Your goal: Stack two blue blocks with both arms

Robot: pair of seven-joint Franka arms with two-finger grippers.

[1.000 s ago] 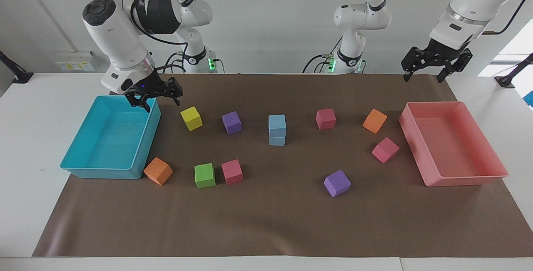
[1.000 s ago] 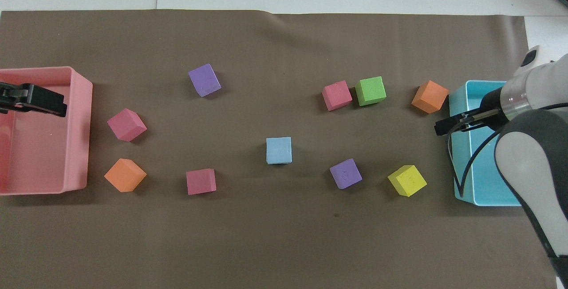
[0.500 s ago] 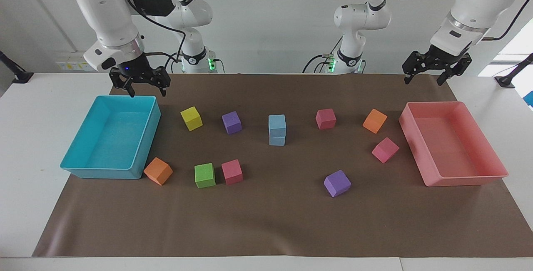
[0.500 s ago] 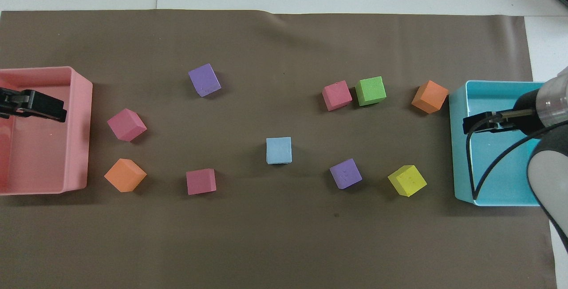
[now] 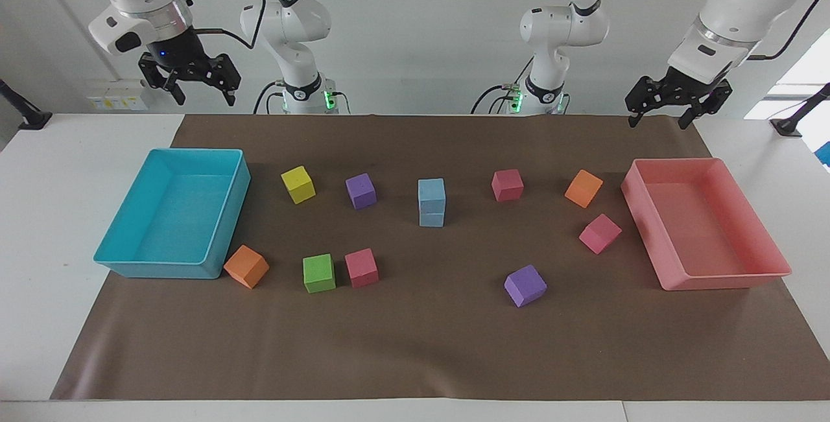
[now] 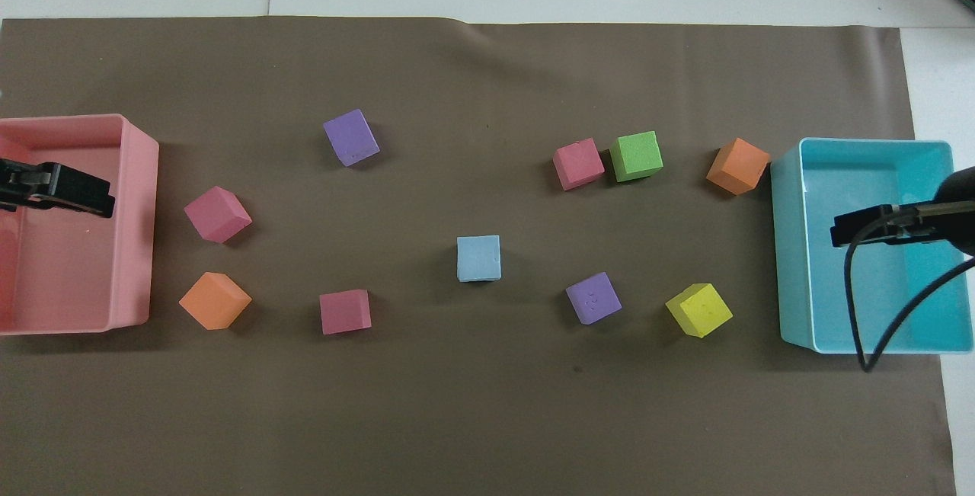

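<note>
Two blue blocks (image 5: 431, 202) already sit stacked mid-mat, at six o'clock from the arms' bases. The left gripper (image 5: 668, 105) and right gripper (image 5: 190, 80) hang open, empty, high at either end; best retreat without nudging anything.

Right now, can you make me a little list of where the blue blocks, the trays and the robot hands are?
blue blocks: stacked one on the other, mid-mat, nothing holding them
turquoise tray: right arm's end, empty
pink tray: left arm's end, empty
right tool: open, raised over the table edge by the turquoise tray
left tool: open, raised near the pink tray
stacking: looks done
</note>
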